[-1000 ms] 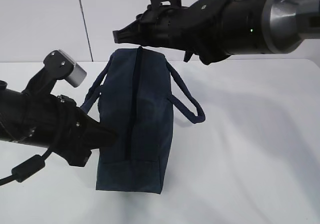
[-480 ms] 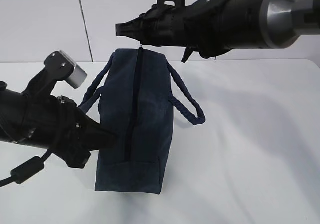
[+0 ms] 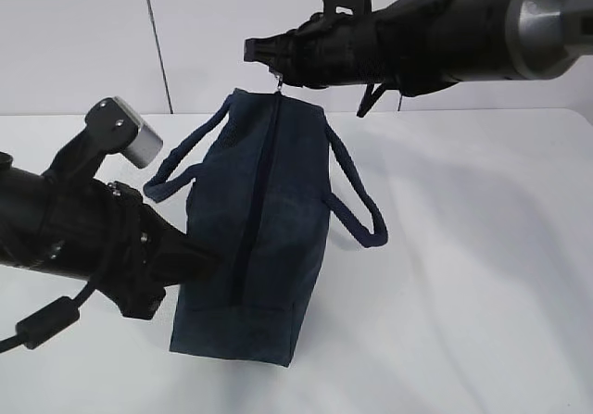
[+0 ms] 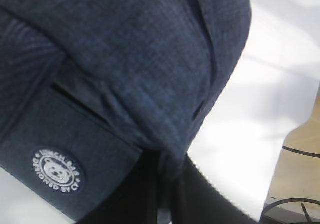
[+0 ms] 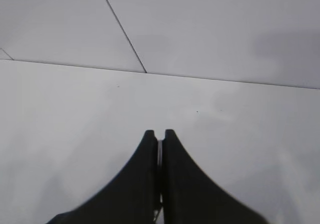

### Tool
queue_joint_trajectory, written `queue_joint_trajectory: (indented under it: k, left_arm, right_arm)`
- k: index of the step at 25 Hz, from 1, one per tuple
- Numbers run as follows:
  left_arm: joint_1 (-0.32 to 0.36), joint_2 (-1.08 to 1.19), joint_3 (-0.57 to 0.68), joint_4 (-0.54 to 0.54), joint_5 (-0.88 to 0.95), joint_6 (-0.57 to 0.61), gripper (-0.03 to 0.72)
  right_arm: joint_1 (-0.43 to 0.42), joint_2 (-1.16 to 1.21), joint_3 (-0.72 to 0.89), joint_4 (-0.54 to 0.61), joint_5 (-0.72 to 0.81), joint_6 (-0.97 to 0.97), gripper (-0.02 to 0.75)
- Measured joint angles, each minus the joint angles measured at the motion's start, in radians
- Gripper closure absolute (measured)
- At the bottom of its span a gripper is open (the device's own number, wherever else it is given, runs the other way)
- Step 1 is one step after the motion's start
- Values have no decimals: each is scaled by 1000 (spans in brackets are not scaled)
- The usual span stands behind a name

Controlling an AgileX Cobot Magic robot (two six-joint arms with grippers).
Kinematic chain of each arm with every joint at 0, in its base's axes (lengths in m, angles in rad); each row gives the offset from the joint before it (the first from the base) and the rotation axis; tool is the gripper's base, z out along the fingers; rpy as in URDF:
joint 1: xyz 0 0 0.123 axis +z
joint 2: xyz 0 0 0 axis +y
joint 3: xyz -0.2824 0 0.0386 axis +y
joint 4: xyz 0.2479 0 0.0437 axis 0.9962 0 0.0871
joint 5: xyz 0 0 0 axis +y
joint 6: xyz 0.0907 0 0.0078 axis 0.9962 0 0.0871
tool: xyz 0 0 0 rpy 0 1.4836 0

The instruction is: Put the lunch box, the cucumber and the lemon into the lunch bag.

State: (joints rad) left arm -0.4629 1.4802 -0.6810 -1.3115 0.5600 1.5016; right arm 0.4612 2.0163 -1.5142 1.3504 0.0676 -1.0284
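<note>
The lunch bag stands mid-surface, its near left side pinched by the left tool, clamped on the fabric, while the right tool, pressed together on the zipper pull, holds above its far end.

The right gripper rises from the bottom edge as two dark fingers pressed together, with a thin pale sliver between them, possibly something metal pinched there. Beyond them lies the white table, bare in this view, meeting a pale wall crossed by one dark seam.
</note>
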Motion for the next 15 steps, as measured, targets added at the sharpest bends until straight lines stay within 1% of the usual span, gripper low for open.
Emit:
queue_joint_trajectory:
  k: [5, 7, 8, 10, 12, 14, 15]
  left_arm:
    - [0, 0, 0, 12, 39, -14, 680]
    - [0, 0, 0, 17, 47, -48, 660]
    - [0, 0, 0, 21, 52, -63, 632]
    - [0, -8, 0, 35, 72, -95, 547]
    - [-2, -26, 0, 61, 96, -136, 433]
    - [-4, -57, 0, 89, 113, -198, 370]
    - [-4, -76, 0, 106, 121, -230, 356]
  right_arm:
    - [-5, 6, 0, 2, 45, 0, 751]
    - [-5, 6, 0, 2, 52, 0, 751]
    - [-5, 6, 0, 2, 54, 0, 751]
    - [-5, 6, -2, 2, 57, 0, 751]
    - [-5, 6, -6, 2, 57, 0, 751]
    - [-9, 6, -8, 2, 57, -2, 751]
    - [-9, 6, -8, 2, 57, -3, 751]
